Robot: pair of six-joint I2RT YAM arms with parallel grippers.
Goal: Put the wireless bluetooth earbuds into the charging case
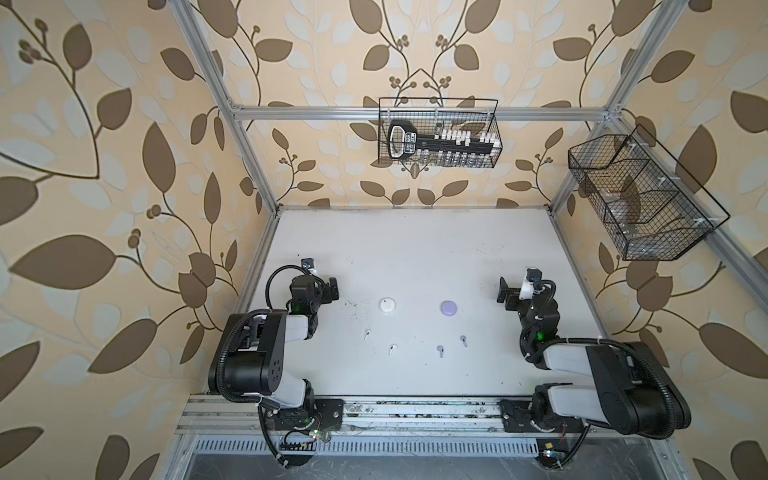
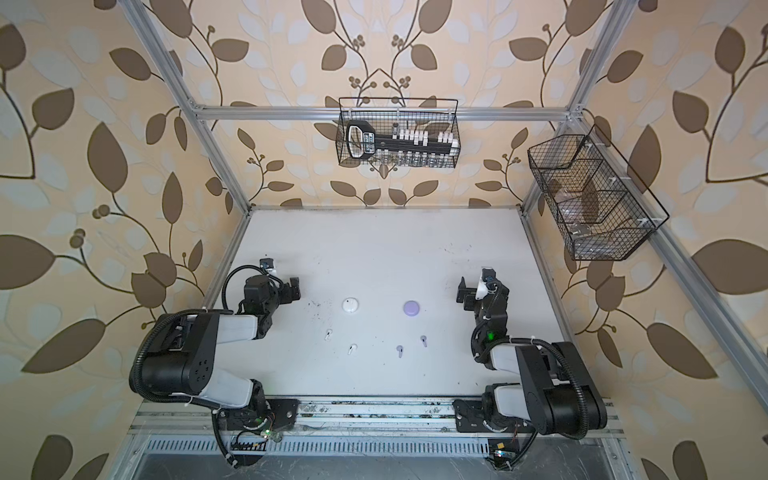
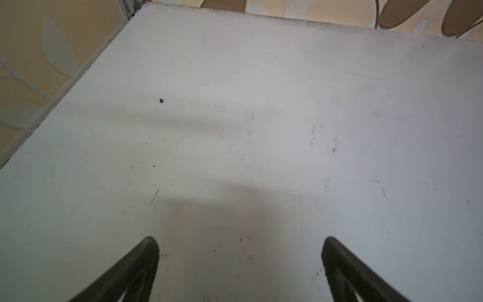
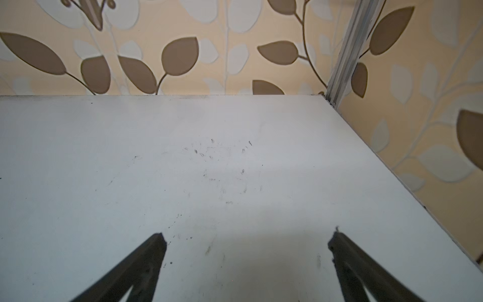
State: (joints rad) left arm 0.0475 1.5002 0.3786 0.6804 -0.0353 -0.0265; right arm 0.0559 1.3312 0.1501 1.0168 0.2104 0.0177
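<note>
White counter [image 1: 415, 249], pretty scuffed up with dark specks, and all four earbuds are lying loose on it, none of them in a case. They sit in a loose row toward the front edge. The white earbud [image 1: 368, 333] is nearest the left edge. The second white earbud [image 1: 392, 349] is beside it and a bit closer to the front. Then comes the lavender earbud [image 1: 440, 351], and the second lavender earbud [image 1: 463, 340] is furthest toward the right edge. None of them touch each other.

Further back, about mid-counter, are the two round cases. The white case [image 1: 387, 305] is behind the white pair and the lavender case [image 1: 449, 308] is behind the lavender pair, well apart from each other. Both look closed in both top views.

The left arm [image 1: 257, 345] is folded up by the left edge and the right arm [image 1: 615, 374] by the right edge, both well clear of the earbuds. In the wrist views each set of jaws is spread wide with just bare counter between the tips, so neither is gripping anything.

Up on the frame there's a black wire basket [image 1: 438, 133] above the back edge and another wire basket [image 1: 640, 199] over the back right corner.
</note>
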